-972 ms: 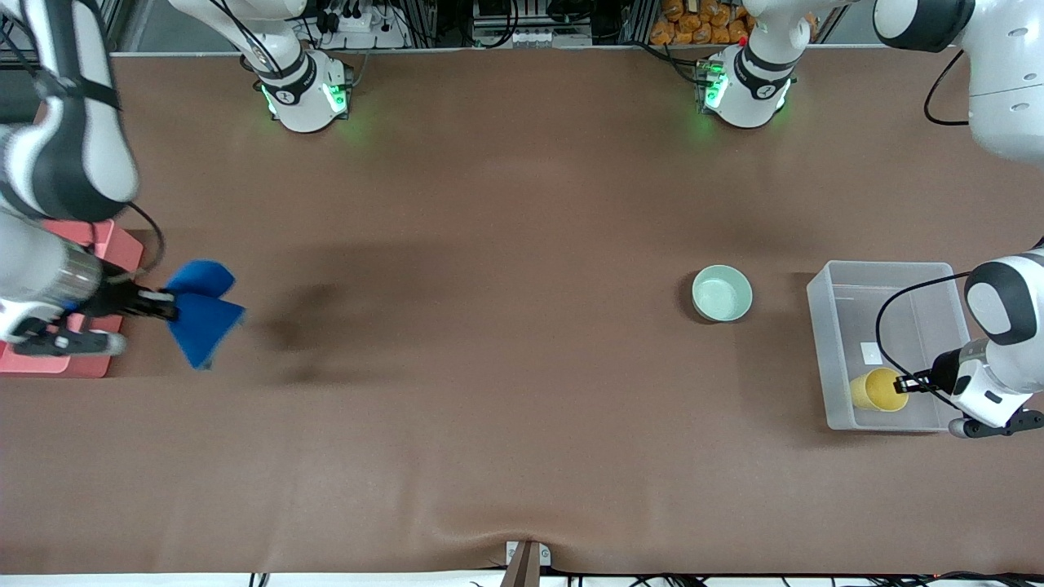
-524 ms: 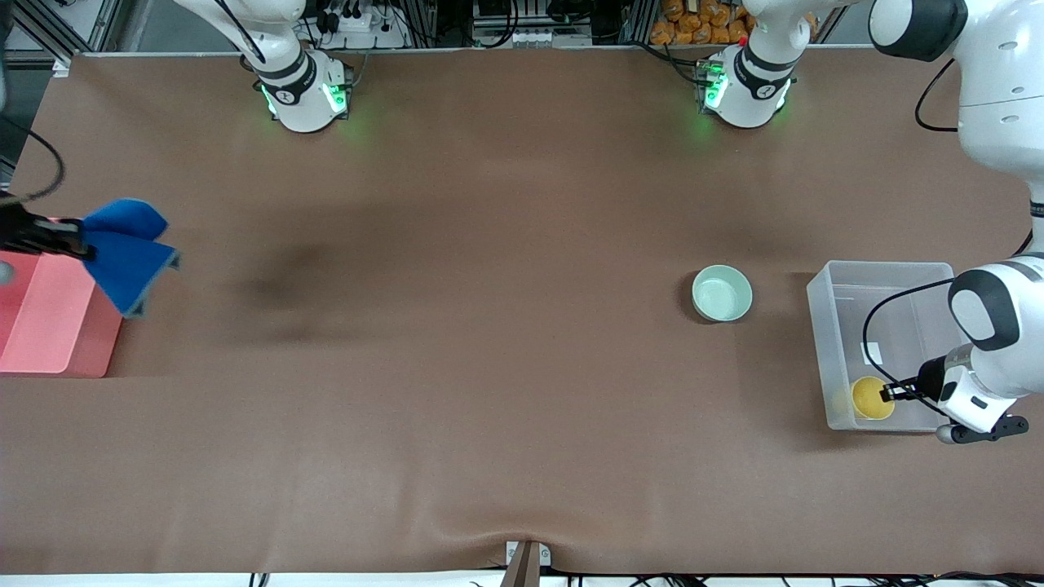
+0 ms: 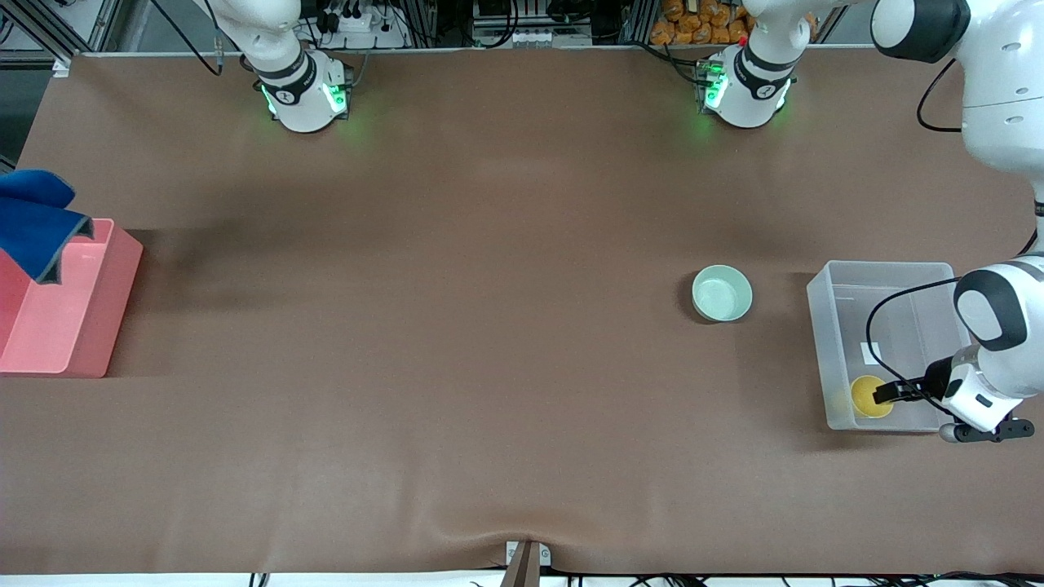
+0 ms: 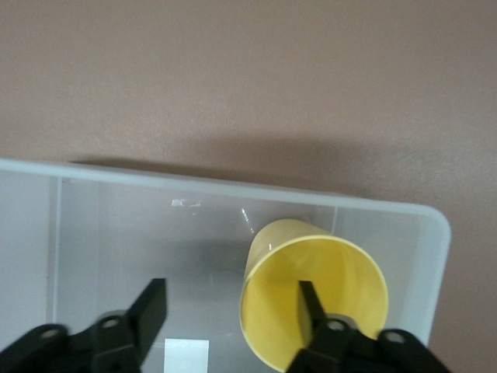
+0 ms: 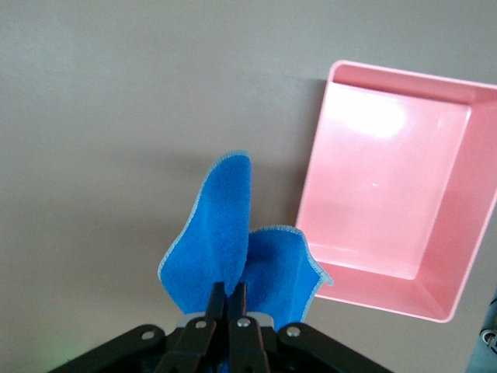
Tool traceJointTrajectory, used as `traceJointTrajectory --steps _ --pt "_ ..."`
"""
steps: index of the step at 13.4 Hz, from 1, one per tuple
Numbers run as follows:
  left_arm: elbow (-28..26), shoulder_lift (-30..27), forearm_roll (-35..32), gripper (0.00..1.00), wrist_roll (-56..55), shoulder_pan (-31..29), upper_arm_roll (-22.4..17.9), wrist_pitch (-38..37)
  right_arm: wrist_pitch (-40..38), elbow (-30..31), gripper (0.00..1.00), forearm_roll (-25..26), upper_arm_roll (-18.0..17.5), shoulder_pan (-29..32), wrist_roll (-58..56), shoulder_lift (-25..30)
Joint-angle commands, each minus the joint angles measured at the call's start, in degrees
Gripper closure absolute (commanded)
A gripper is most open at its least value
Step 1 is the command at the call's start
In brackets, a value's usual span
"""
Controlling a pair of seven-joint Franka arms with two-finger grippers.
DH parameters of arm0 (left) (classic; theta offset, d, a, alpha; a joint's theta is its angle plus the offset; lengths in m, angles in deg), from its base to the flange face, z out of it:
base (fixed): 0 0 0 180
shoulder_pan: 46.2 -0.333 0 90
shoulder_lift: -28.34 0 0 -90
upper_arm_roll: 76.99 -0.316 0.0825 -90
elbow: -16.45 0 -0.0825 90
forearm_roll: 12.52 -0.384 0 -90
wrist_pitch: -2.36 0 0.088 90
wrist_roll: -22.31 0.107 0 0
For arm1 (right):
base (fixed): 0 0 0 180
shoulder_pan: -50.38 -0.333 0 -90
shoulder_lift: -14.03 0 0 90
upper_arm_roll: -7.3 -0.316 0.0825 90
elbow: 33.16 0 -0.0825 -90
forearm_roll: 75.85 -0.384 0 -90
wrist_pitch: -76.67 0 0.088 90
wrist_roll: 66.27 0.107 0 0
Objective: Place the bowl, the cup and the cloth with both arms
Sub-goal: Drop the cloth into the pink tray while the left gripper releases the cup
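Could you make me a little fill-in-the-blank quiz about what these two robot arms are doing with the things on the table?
1. The yellow cup sits inside the ____ plastic bin, where the left gripper stands open around its rim.
2. The right gripper is shut on the ____ cloth.
3. That cloth hangs in the air by the ____ bin.
4. The ____ rests on the bare table, untouched.

Missing words: clear; blue; pink; bowl

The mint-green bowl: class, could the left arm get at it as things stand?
Probably yes: the bowl stands alone on the table beside the clear bin, and the left gripper is open over the cup.
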Motion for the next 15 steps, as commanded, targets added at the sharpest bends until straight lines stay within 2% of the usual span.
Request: traceJointTrajectory --steps 1,4,5,9,10,13,15 --pt "-0.1 -3.8 1.2 0.14 1.0 0.0 -0.1 -3.8 2.0 -1.1 1.0 0.6 -1.2 7.0 -6.7 -4.1" --pt "-0.1 -8.1 1.1 0.13 0.7 0.2 -0.1 -10.3 6.9 -1.1 1.0 2.1 -1.2 12.5 -15.8 -8.3" --pt "-0.1 -9.4 1.4 0.02 -0.1 0.5 0.0 -10.9 7.5 -1.1 1.0 2.2 -1.1 13.7 -17.0 -9.4" --pt "-1.0 -11.3 1.2 0.0 -12.1 2.9 4.7 -15.3 15.8 -1.2 1.0 5.4 -1.2 15.9 -17.5 -14.4" --pt "-2.3 -12.3 0.8 0.0 -11.7 2.8 5.8 -16.8 18.2 -1.2 1.0 5.8 -1.2 15.9 -17.5 -15.5" --pt "-10.1 -17.0 0.9 0.0 -11.9 2.7 8.9 -15.2 25.8 -1.3 1.0 5.8 -1.2 15.1 -17.5 -17.8" --pt "-18.3 -20.9 0.8 0.0 -12.3 2.8 10.4 -10.9 29.9 -1.3 1.0 5.4 -1.3 14.5 -17.6 -19.5"
